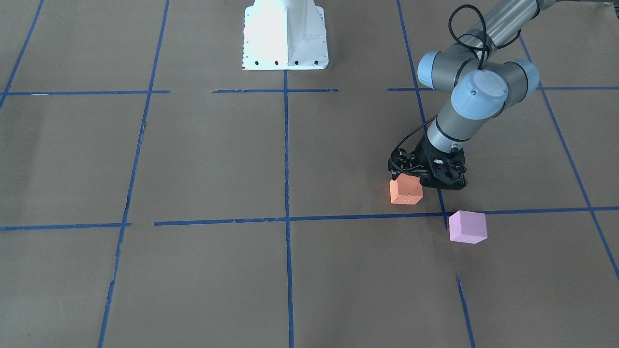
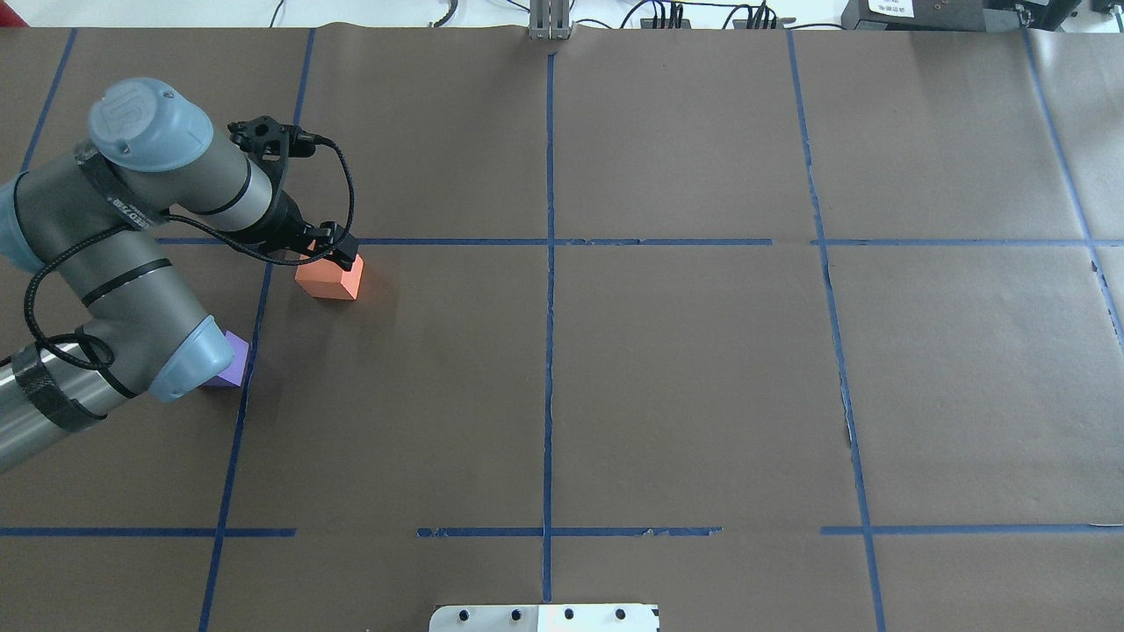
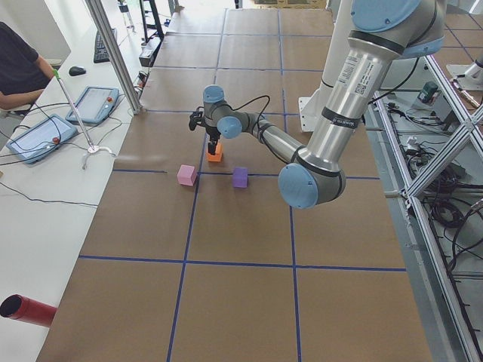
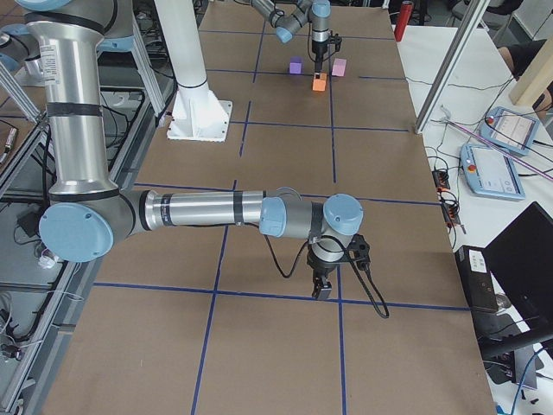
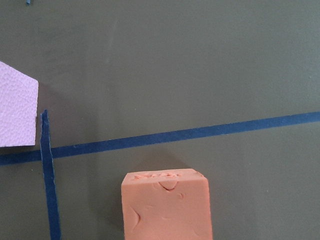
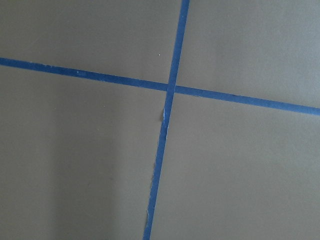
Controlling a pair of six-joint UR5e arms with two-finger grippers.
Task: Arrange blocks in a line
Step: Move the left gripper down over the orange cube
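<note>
My left gripper (image 1: pixel 405 178) stands over the orange block (image 1: pixel 405 190), wide open and not holding it. The block sits on the paper beside a blue tape line. It fills the bottom middle of the left wrist view (image 5: pixel 167 205). The light pink block (image 1: pixel 467 226) lies on the table a little beyond it, across the tape line. The violet-purple block (image 2: pixel 232 369) lies nearer the robot, half hidden under my left elbow. My right gripper (image 4: pixel 321 290) hangs low over a tape crossing far from the blocks. I cannot tell whether it is open or shut.
The white robot base (image 1: pixel 285 36) stands at the table's robot side. Blue tape lines (image 2: pixel 549 351) grid the brown paper. A side desk with tablets (image 3: pixel 38 136) and a red cylinder (image 3: pixel 26 311) lies beyond the table's far edge.
</note>
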